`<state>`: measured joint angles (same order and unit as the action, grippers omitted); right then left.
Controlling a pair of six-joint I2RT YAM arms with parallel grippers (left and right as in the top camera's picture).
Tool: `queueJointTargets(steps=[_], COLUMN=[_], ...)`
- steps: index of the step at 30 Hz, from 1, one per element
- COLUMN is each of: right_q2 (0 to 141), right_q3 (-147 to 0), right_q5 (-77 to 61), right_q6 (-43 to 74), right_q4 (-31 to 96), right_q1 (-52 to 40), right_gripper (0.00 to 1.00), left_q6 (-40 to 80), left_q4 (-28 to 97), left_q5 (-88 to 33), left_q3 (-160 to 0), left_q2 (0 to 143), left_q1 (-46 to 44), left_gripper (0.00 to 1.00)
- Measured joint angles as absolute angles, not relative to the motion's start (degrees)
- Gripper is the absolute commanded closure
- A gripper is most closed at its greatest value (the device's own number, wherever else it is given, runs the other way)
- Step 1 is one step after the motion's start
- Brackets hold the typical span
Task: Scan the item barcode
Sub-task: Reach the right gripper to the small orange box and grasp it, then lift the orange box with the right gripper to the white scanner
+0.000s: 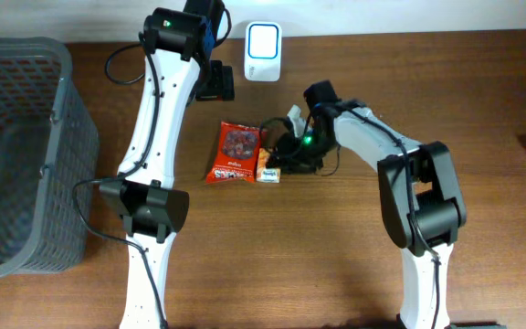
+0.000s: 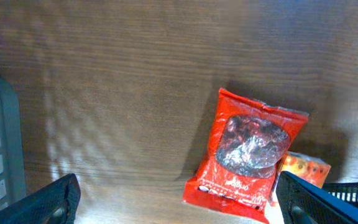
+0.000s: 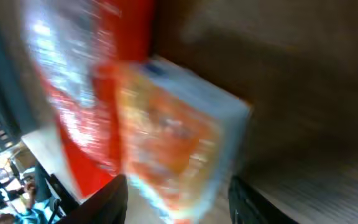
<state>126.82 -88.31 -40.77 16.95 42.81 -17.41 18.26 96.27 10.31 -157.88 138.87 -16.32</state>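
We see a red bag point(image 1: 234, 153) on the brown wood-grain table point(image 1: 318, 265). An orange-and-white box point(image 1: 268, 174) is beside the bag, and a grey mesh basket point(image 1: 69, 137) is left of it.

Red snack bag point(image 1: 234, 153) flat; small box point(image 1: 268, 174) against its corner.

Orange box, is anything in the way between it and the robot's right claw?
Nothing visible is in the way. The right gripper hangs right at the orange box. The red bag lies beside the box, not between them.
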Motion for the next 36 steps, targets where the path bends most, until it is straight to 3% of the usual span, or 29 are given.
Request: queueJointTargets(steps=[4, 7, 11, 14, 17, 21, 27, 30, 33, 36], right_q2=[126.02, 125.05, 124.22, 124.11, 125.93, 126.63, 126.63, 126.72, 127.81, 127.26], right_q3=[-84.75, -85.01, -85.01, -84.99, -84.07, -83.70, -83.70, -84.68, -106.96, -114.43], right_q5=[-38.44, -35.53, -32.64, -33.34, -44.91, -72.40, -78.17, -62.57, -18.90, 1.91], right_q6=[22.70, 23.83, 24.03, 21.65, 11.18, -2.81, -6.24, 2.96, 12.71, 8.86], right_q4=[40.34, 45.84, 46.76, 46.50, 43.33, 42.39, 42.37, 41.71, 45.06, 28.80], right_q1=[-16.91, -13.67, -11.38, -11.16, -10.09, -9.87, -9.87, -9.56, -9.72, -11.94], right_gripper=[0.85, 0.85, 0.96, 0.96, 0.96, 0.96, 0.96, 0.96, 0.96, 0.96], left_q6=[18.24, 18.24, 18.24, 18.26, 18.26, 18.26, 18.24, 18.26, 18.24, 18.24], left_q4=[96.23, 96.20, 96.23, 96.23, 96.25, 96.23, 96.23, 96.25, 96.16, 96.18], left_q5=[10.31, 10.31, 10.31, 10.31, 10.31, 10.31, 10.31, 10.31, 10.31, 10.31], left_q3=[-157.88, -157.88, -157.88, -157.88, -157.88, -157.88, -157.88, -157.88, -157.88, -157.88], left_q2=[138.87, 138.87, 138.87, 138.87, 138.87, 138.87, 138.87, 138.87, 138.87, 138.87], left_q1=[-16.34, -16.34, -16.34, -16.34, -16.34, -16.32, -16.32, -16.32, -16.32, -16.32], left_gripper=[0.01, 0.01, 0.01, 0.01, 0.01, 0.01, 0.01, 0.01, 0.01, 0.01])
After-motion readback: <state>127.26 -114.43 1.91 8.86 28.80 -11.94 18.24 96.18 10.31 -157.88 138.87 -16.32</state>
